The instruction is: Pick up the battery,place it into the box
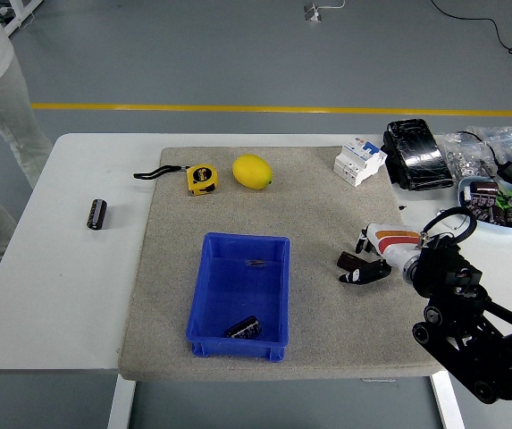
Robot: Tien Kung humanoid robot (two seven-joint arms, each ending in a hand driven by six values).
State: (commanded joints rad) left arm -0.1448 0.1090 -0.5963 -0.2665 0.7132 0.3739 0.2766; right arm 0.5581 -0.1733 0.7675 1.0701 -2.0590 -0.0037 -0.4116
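Touching the right hand (369,264) fingertips, dark battery (350,262) on mat

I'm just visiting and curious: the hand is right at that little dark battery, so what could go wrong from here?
The right hand only meets the battery with its fingertips, so it could roll away or slip on lifting. The box sits well to the left, so a weak hold could drop it on the mat. One battery already lies inside; another is far off.

White table (77,295), grey mat (318,201)
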